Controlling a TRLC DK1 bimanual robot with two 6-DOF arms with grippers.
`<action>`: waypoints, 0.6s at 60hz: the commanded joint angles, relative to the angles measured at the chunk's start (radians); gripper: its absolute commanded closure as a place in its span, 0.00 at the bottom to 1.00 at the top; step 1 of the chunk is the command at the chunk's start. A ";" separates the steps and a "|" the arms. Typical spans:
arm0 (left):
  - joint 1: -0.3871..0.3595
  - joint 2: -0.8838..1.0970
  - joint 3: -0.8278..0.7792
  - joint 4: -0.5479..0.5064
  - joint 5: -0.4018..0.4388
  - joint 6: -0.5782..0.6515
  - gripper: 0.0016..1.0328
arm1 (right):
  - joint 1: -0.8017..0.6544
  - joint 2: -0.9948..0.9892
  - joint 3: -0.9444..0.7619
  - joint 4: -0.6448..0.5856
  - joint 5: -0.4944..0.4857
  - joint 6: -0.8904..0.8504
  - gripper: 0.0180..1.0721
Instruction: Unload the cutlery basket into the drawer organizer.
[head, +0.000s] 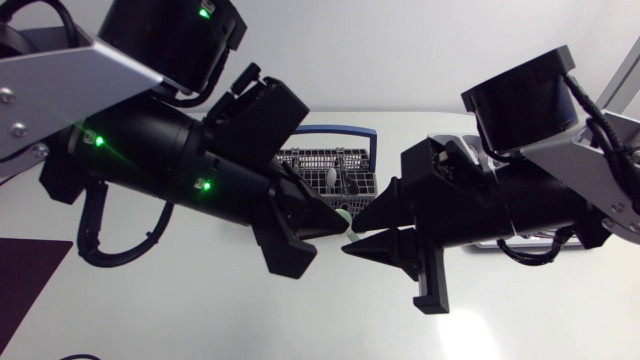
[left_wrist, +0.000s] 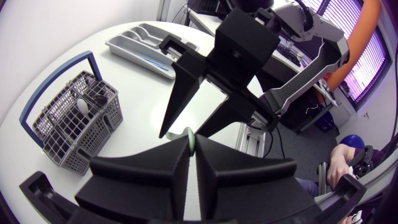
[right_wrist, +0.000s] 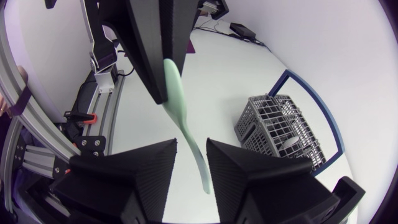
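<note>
White table underneath, and held up over the middle of it is one pale green utensil. One end is pinched in the left gripper, fingers clamped together on it, and the other end pokes in between the spread-apart fingers of the right gripper, which don't look to be touching it. Just behind the two grippers sits one grey wire cutlery basket with a blue handle, holding at least two pieces, one white-tipped and one dark. One grey drawer organizer lies further along the table, and I can't tell what's in its compartments.
</note>
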 joint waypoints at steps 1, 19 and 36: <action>-0.006 0.006 -0.025 0.006 0.012 0.021 0.93 | 0.006 0.011 0.001 0.004 -0.007 -0.009 0.76; -0.003 0.006 -0.022 0.006 0.012 0.019 0.93 | 0.006 0.003 -0.005 0.018 -0.012 0.004 0.95; 0.002 0.007 -0.015 0.007 0.012 0.016 0.84 | 0.011 -0.003 -0.024 0.012 -0.012 0.004 0.95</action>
